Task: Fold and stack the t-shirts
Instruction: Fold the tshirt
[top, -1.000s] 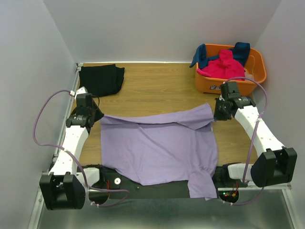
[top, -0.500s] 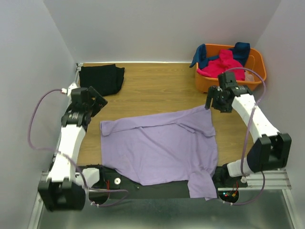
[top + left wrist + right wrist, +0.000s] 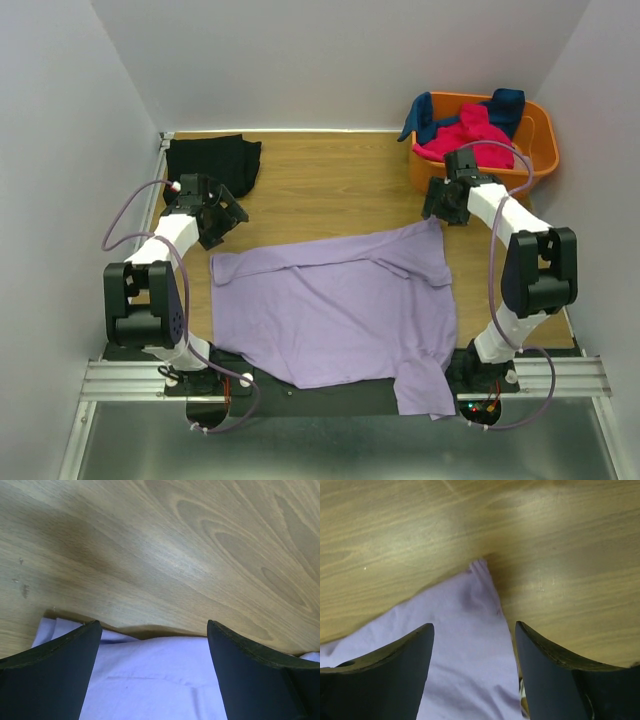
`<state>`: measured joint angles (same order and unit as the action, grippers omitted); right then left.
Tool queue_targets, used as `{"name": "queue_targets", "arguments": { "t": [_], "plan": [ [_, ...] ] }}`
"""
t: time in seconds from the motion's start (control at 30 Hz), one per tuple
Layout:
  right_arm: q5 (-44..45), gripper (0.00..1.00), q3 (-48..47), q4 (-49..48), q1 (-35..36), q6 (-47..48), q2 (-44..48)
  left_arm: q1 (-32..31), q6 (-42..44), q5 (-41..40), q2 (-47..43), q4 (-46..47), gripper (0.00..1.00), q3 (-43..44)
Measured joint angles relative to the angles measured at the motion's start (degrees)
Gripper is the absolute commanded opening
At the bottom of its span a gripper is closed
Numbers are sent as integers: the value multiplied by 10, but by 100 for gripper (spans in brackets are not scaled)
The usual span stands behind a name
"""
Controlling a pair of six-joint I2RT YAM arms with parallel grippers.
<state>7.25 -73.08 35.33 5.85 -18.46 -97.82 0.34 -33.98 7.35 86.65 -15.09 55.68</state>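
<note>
Left arm (image 3: 170,235) and right arm (image 3: 500,208) stretch forward, left fingers (image 3: 50,675) and right fingers (image 3: 375,675) spread apart.

Pale grey walls (image 3: 300,60) on three sides of a wood-grain counter (image 3: 330,185). Metal rail (image 3: 575,378) along its near edge, grey surface (image 3: 330,450) below. Soft, even light, faint shadows.

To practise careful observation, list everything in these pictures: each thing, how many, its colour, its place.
table: one, wood-grain brown, under everything
basket: one, orange, far right corner
lavender t-shirt: one, lavender-purple, spread mid-table, near hem over the front edge
black t-shirt: one, black, far left corner
hot-pink t-shirt: one, hot pink, in the basket
teal t-shirt: one, dark teal-blue, over the basket's far rim
left gripper: one, black fingers, open, over the lavender t-shirt's far left corner
right gripper: one, black fingers, open, over its far right corner
</note>
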Motion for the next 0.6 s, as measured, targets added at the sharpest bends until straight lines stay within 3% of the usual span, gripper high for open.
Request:
{"name": "queue_targets", "arguments": {
  "t": [0.2,0.5,0.6],
  "plan": [
    [4,67,0,-41,-6,-20,-40,0,9,26,16,15,99,0],
    [21,42,-3,-76,-6,-57,-75,0,30,56,56,33,99,-15],
    [26,39,-3,-77,-6,-67,-78,0,34,59,55,36,98,-30]
  ]
}}
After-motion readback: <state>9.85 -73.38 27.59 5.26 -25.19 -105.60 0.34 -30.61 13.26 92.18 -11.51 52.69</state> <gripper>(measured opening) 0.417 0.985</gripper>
